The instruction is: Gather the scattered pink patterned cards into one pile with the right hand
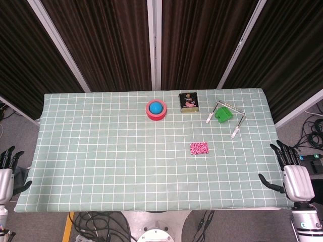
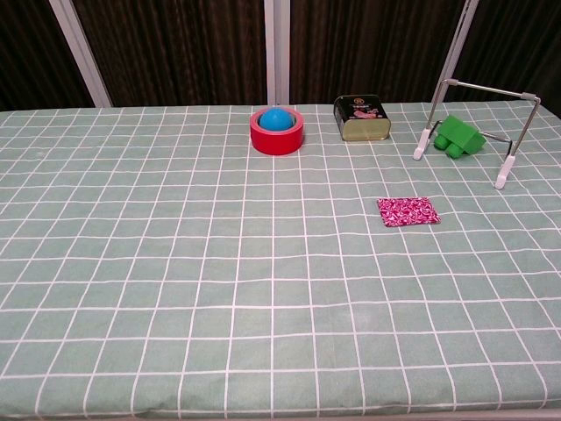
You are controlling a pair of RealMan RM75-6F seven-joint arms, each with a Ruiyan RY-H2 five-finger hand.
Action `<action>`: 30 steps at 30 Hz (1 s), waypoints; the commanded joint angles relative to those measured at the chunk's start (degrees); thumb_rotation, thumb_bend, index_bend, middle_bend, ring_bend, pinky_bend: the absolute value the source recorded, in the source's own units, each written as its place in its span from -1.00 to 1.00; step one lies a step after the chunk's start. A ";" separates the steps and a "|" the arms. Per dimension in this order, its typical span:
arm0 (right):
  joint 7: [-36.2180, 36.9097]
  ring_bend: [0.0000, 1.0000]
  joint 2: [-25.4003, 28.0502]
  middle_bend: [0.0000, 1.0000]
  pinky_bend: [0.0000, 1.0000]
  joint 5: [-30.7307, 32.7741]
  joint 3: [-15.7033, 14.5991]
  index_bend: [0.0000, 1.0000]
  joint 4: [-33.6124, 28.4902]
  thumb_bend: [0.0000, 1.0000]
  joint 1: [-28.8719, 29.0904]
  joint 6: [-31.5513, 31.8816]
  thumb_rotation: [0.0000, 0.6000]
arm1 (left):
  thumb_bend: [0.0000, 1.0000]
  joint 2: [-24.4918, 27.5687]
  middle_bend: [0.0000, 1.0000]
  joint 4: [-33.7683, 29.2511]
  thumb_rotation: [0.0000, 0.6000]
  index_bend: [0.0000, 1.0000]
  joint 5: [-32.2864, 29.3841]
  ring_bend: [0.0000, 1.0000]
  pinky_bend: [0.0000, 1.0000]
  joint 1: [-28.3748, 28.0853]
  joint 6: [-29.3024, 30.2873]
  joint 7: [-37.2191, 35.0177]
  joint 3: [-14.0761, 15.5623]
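The pink patterned cards (image 1: 199, 148) lie together as one small flat patch on the green checked cloth, right of centre; the chest view shows the pink patterned cards (image 2: 408, 211) the same way. My right hand (image 1: 291, 176) hangs off the table's right edge, fingers spread, holding nothing, well clear of the cards. At the left edge my left hand (image 1: 6, 171) rests beside the table, also with fingers apart and nothing in it. Neither hand appears in the chest view.
At the back stand a red tape roll (image 1: 156, 110) with a blue ball (image 1: 157, 107) in it, a dark tin (image 1: 187, 102), and a metal wire frame (image 1: 225, 119) over a green block (image 1: 221, 114). Cables lie on the floor at the right.
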 commanded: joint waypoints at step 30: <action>-2.83 -1.00 -0.28 -1.00 -1.00 1.90 0.26 -0.79 -0.62 -0.35 3.12 -6.30 0.58 | -0.84 0.02 -0.67 -0.06 1.00 -0.56 -0.24 -0.78 -0.71 0.23 -0.61 -0.48 0.54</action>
